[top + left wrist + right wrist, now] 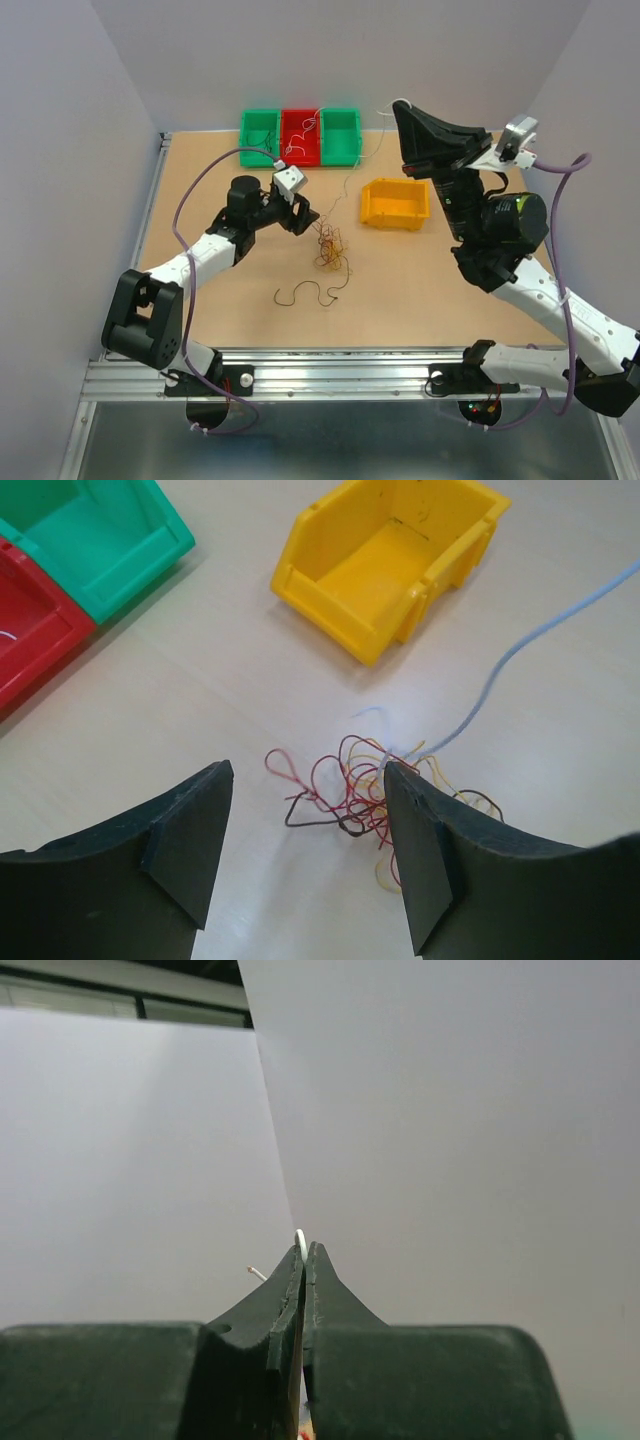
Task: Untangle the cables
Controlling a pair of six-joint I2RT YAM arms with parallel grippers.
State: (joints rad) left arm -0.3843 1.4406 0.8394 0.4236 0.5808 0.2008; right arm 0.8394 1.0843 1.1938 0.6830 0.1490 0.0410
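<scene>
Left gripper [305, 855]: released, jaws spread wide, nothing between the fingers [190, 850]. It is held low over the surface [420, 290], just left of the cables [330, 248]. In the left wrist view the bundle [360, 790] is seen just ahead of the fingertips, partly hidden behind the right-hand finger.

Cables: a loose tangle of red, dark brown and yellow-orange loops lying on the surface near its middle, between the two arms and near the yellow bin [395, 203]. One dark brown wire [305, 292] is noted trailing out of the tangle, on the side nearer the arm bases.

White wire [520, 645]: led out of the tangle and up off the surface toward the right arm, passing the yellow bin [385, 560].

Right gripper [303, 1260]: clenched, jaws pressed together, with a small loop of the white wire [299, 1240] pinched at the tips. The gripper [400, 108] is raised high over the far right part of the surface.

Far edge: three bins set touching in a row, green [260, 135], red [300, 138], green [340, 135]. A few thin wires are seen in the red one.
</scene>
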